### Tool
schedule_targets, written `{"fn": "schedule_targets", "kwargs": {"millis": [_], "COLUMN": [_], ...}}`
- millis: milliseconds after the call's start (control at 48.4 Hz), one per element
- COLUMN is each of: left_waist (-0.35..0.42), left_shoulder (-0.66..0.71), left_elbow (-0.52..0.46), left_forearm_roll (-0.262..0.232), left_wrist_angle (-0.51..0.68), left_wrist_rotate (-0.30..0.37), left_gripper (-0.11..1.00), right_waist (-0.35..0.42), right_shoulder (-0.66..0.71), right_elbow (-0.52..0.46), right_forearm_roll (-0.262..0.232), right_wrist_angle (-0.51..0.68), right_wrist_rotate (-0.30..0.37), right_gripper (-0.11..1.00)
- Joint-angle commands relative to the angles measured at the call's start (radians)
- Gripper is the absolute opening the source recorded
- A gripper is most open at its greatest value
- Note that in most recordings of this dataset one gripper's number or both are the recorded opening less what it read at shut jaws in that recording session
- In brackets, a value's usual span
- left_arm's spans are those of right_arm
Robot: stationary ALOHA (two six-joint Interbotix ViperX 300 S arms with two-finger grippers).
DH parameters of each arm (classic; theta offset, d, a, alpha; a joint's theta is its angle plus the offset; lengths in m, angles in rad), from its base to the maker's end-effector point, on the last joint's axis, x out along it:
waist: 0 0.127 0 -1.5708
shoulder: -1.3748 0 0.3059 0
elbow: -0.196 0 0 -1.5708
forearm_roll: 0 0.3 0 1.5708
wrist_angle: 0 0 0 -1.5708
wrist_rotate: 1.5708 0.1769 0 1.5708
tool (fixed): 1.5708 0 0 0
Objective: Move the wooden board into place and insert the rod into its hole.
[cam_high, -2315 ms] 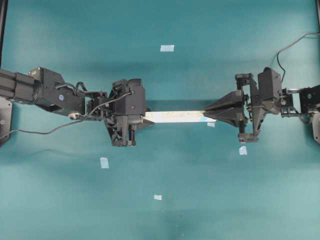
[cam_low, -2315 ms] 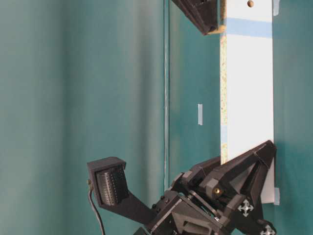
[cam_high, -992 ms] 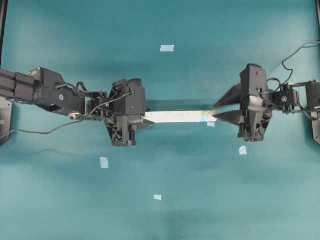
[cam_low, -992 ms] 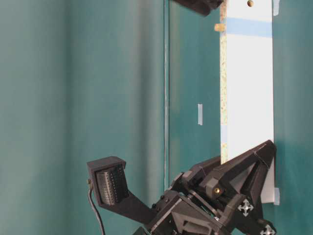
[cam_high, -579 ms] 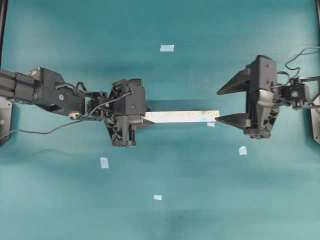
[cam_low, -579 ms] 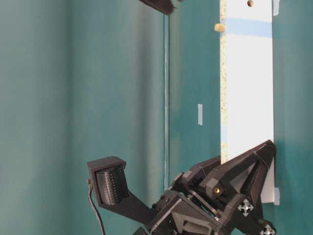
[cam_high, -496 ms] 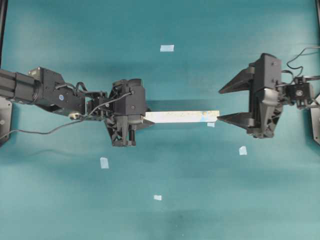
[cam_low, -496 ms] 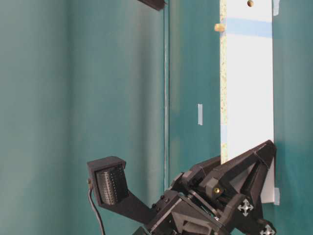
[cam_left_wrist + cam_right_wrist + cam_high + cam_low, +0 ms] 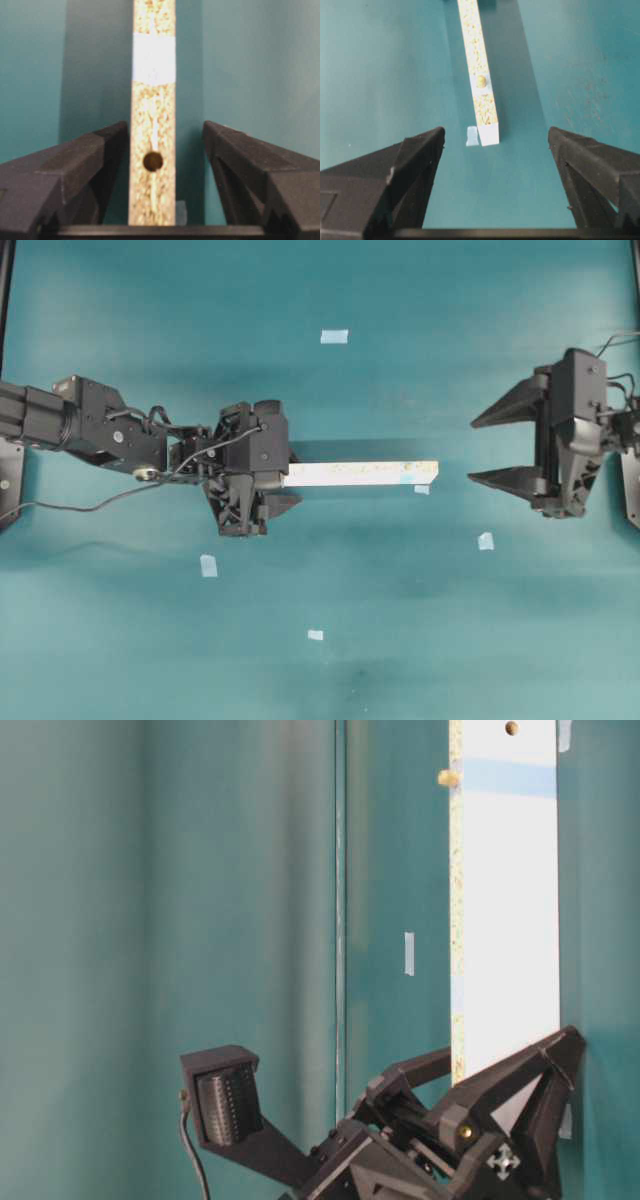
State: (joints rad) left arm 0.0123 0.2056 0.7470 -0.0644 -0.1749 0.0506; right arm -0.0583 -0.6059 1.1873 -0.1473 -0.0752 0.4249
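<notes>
Surface: a teal table (image 9: 420,640) fills every view, with teal backdrop walls at table level.
Tape: small pale tape squares (image 9: 334,337) lie scattered well apart on it.
Writing: none can be read.
Wooden board: the wooden board (image 9: 360,474) stands on its long edge mid-table, lengthwise between the arms.
Rod: the rod (image 9: 481,81) sits in the hole at the blue-patched end, apparently upright.
Left gripper: the left gripper (image 9: 165,165) straddles the board's plain end, fingers released, gaps on both sides.
Right gripper: the right gripper (image 9: 490,448) is spread wide, well apart from the board.
</notes>
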Motion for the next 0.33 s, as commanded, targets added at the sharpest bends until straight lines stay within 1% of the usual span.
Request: {"fn": "schedule_targets", "kwargs": {"millis": [0, 310], "left_waist": [0.002, 0.002], "left_shoulder": [-0.052, -0.192], "left_elbow": [0.003, 0.058], "left_forearm_roll": [-0.002, 0.000], "left_wrist_angle": [0.000, 0.041], "left_wrist_rotate": [-0.008, -0.006], "left_gripper": [0.72, 0.72], "right_waist": [0.006, 0.009], "right_shoulder": [-0.020, -0.083], "right_elbow": [0.006, 0.055], "right_forearm_roll": [-0.003, -0.003], "right_wrist_angle": [-0.011, -0.011], "right_wrist_rotate": [0.002, 0.002], "right_gripper": [0.93, 0.93]}}
